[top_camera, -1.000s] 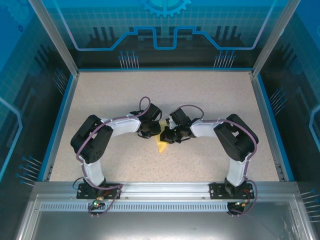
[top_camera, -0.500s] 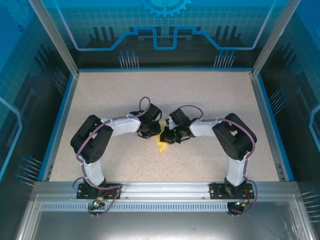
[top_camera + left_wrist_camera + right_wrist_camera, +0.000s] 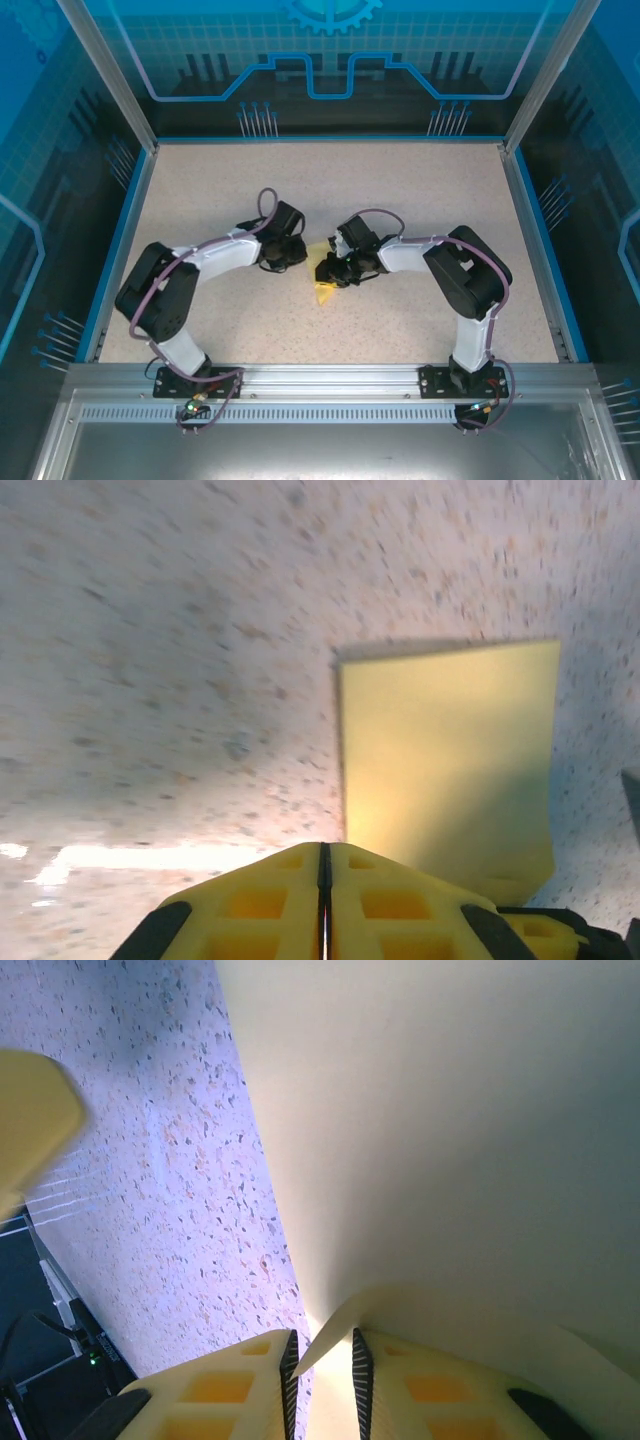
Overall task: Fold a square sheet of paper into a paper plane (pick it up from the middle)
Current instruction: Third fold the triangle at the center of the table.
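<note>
Since half a second ago, the left arm has swung away to its own side. Its shoulder and elbow now sit further left, and the left gripper (image 3: 290, 256) has drawn back from the paper, its fingertips still right at the sheet's left edge. The right arm has barely shifted, and the right gripper (image 3: 333, 270) stays over the sheet where it was.

The folded sheet of paper (image 3: 324, 292) lies near the middle of the table, just in front of the two wrists. From above, its long axis runs roughly from the far side towards the near edge. A pointed yellow corner aims at the arm bases, and a larger patch of yellow shows beyond the right gripper (the stretch between is hidden under that gripper).

In the left wrist view the left gripper (image 3: 323, 880) has its yellow pads pressed together with nothing between them. The sheet (image 3: 450, 760) lies flat ahead and to the right as a tall rectangle with a crisp left edge, apart from the pads.

In the right wrist view the right gripper (image 3: 320, 1360) is partly open at a raised flap of the sheet (image 3: 450, 1140). The pale paper spreads up and away from the fingers, and speckled table runs alongside it.
</note>
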Robot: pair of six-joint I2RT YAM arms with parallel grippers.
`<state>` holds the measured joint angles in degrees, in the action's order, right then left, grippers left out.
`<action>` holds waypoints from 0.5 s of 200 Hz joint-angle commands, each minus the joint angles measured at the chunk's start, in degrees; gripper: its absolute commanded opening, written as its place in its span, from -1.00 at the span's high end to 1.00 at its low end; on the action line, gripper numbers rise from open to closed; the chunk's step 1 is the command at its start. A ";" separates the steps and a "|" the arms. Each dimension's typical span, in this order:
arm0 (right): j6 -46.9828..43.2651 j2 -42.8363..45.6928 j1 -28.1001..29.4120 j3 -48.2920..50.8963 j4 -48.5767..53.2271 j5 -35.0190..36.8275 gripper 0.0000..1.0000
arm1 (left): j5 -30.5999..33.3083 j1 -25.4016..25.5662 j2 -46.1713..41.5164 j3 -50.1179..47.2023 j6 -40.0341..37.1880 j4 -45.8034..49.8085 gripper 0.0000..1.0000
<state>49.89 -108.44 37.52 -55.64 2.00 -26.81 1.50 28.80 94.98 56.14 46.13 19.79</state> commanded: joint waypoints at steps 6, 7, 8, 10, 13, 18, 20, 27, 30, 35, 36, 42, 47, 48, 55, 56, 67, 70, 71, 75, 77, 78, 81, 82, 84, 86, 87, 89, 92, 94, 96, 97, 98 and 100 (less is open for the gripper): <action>-1.23 -1.91 0.34 0.25 2.53 2.56 0.52 | -0.58 -2.49 -3.66 -3.22 -0.94 1.68 0.80; -1.21 -1.93 0.31 0.26 2.51 2.55 0.52 | -0.60 -2.50 -3.75 -3.31 -0.95 1.63 0.80; -1.25 -1.89 0.29 0.22 2.45 2.60 0.52 | -0.65 -2.51 -3.84 -3.40 -0.95 1.64 0.80; -1.28 -1.82 0.30 0.30 2.32 2.61 0.52 | -0.69 -2.65 -3.95 -3.54 -0.95 1.58 0.80; -1.40 -1.73 0.36 0.30 2.14 2.45 0.52 | -0.77 -2.65 -4.19 -3.73 -0.95 1.54 0.80; -2.02 -1.61 0.36 0.50 1.51 1.82 0.52 | -1.07 -2.63 -4.49 -4.09 -0.93 1.36 0.79; -2.35 -1.53 0.41 0.63 1.21 1.42 0.51 | -1.17 -2.61 -4.61 -4.23 -0.97 1.32 0.79; -3.21 -1.08 0.60 0.90 0.21 0.65 0.44 | -1.79 -2.63 -5.00 -4.68 -1.04 0.92 0.79; -3.40 -0.81 0.70 0.96 0.08 0.77 0.41 | -1.99 -2.70 -5.18 -4.78 -0.93 0.74 0.79; -3.71 -0.32 0.87 1.18 0.15 1.29 0.36 | -2.34 -2.67 -5.39 -5.13 -0.83 0.47 0.79; -3.77 -0.25 0.88 1.16 0.22 1.44 0.35 | -2.40 -2.64 -5.41 -5.23 -0.80 0.45 0.79; -4.07 0.27 0.98 1.16 0.69 2.17 0.31 | -2.70 -2.68 -5.72 -5.51 -0.63 0.13 0.79; -4.26 0.45 0.98 1.10 1.23 2.57 0.29 | -2.96 -2.61 -5.89 -5.88 -0.55 -0.08 0.79; -4.27 0.44 0.93 1.12 1.33 2.65 0.29 | -2.97 -2.61 -5.92 -5.87 -0.53 -0.14 0.79; -4.36 0.60 0.81 1.05 1.81 2.74 0.29 | -3.16 -2.61 -6.11 -6.19 -0.44 -0.36 0.79; -4.40 0.60 0.81 1.05 1.84 2.73 0.29 | -3.16 -2.65 -6.16 -6.25 -0.43 -0.41 0.79; -4.46 0.58 0.71 1.09 1.92 2.64 0.29 | -3.59 -2.61 -6.30 -6.64 -0.26 -0.82 0.79; -4.42 0.53 0.71 1.14 1.93 2.68 0.30 | -3.67 -2.61 -6.37 -6.78 -0.25 -0.94 0.79; -4.39 0.57 0.71 1.14 1.94 2.66 0.30 | -3.73 -2.61 -6.38 -6.80 -0.21 -0.96 0.79; -4.41 0.59 0.71 1.18 1.87 2.66 0.31 | -3.84 -2.68 -6.39 -6.91 -0.17 -1.12 0.79; -4.37 0.47 0.67 1.26 1.87 2.64 0.31 | -3.93 -2.62 -6.32 -6.92 -0.16 -1.08 0.79; -4.32 0.49 0.65 1.25 1.82 2.64 0.32 | -3.94 -2.61 -6.31 -6.96 -0.16 -1.12 0.79; -4.32 0.49 0.71 1.23 1.74 2.64 0.33 | -4.15 -2.63 -6.38 -7.00 -0.16 -1.22 0.79; -4.30 0.50 0.71 1.23 1.76 2.64 0.33 | -4.23 -2.62 -6.34 -7.05 -0.16 -1.28 0.79; -4.28 0.47 0.69 1.28 1.77 2.66 0.35 | -4.33 -2.65 -6.37 -7.08 -0.16 -1.32 0.79; -4.27 0.50 0.67 1.27 1.82 2.64 0.36 | -4.54 -2.64 -6.38 -7.16 -0.10 -1.42 0.79; -4.27 0.51 0.69 1.25 1.84 2.64 0.36 | -4.60 -2.67 -6.38 -7.17 -0.09 -1.46 0.79; -4.23 0.49 0.71 1.28 1.86 2.64 0.37 | -4.76 -2.64 -6.36 -7.25 -0.06 -1.54 0.79; -4.19 0.51 0.71 1.28 1.91 2.64 0.39 | -5.00 -2.62 -6.43 -7.31 -0.07 -1.76 0.79; -4.19 0.38 0.71 1.31 1.99 2.64 0.40 | -5.25 -2.61 -6.44 -7.33 -0.07 -1.90 0.79; -4.19 0.41 0.71 1.32 1.96 2.64 0.41 | -5.45 -2.61 -6.47 -7.46 -0.07 -2.03 0.79; -4.19 0.42 0.71 1.28 1.96 2.68 0.42 | -5.54 -2.61 -6.51 -7.50 0.01 -2.08 0.79; -4.19 0.42 0.71 1.30 2.00 2.66 0.42 | -5.63 -2.61 -6.54 -7.52 0.01 -2.19 0.79; -4.14 0.42 0.65 1.25 1.97 2.64 0.43 | -5.85 -2.61 -6.56 -7.53 0.06 -2.38 0.79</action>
<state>46.81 -107.94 37.89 -55.53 1.43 -26.76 -1.32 26.09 90.04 49.63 46.19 19.05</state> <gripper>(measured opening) 0.308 0.105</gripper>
